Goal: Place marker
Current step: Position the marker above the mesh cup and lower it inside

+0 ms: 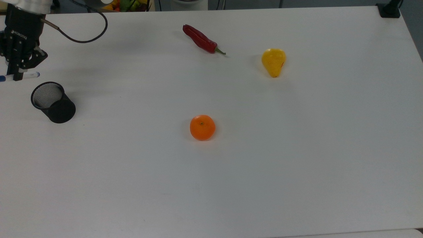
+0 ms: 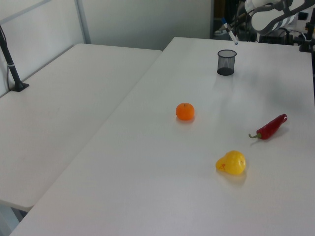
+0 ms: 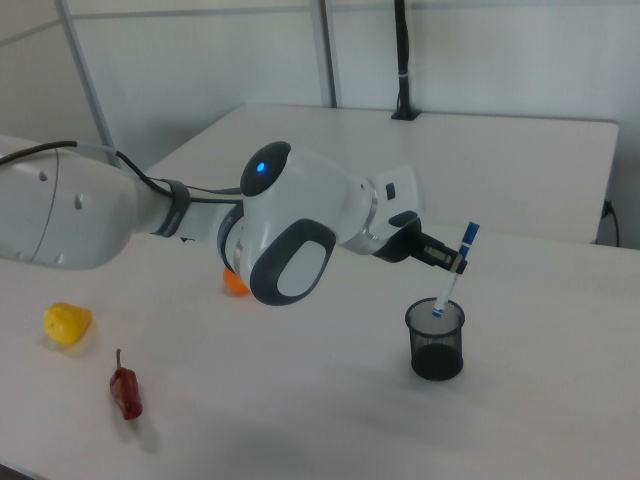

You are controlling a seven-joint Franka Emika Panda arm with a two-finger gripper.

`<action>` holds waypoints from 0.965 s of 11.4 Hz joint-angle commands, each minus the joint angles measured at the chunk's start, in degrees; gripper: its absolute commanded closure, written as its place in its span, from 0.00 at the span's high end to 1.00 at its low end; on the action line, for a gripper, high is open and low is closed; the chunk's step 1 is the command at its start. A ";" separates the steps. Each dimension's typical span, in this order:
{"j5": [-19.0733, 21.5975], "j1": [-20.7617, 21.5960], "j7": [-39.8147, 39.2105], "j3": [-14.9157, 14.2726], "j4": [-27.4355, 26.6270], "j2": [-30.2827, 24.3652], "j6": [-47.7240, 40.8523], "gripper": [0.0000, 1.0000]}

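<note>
Gripper clamped on marker, tilted, white end at mesh pen cup rim. Advised: straighten, centre over opening, lower before release.

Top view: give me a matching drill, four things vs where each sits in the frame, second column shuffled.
Things:
1. marker
2. chilli
3. orange
4. pear

Places in the top view:
A. near the middle of the table
B. far left edge, held in the jaws of the gripper, above the mesh cup
C. right of the chilli
D. top centre, by the far edge

Pairs: 1-B, 2-D, 3-A, 4-C
</note>
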 commanded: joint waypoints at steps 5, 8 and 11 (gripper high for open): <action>1.53 1.30 2.56 0.53 -4.18 3.61 11.47 0.00; 1.53 1.30 2.56 1.32 -5.49 4.23 12.01 0.00; 1.44 1.30 2.56 1.32 -6.38 4.50 12.01 0.00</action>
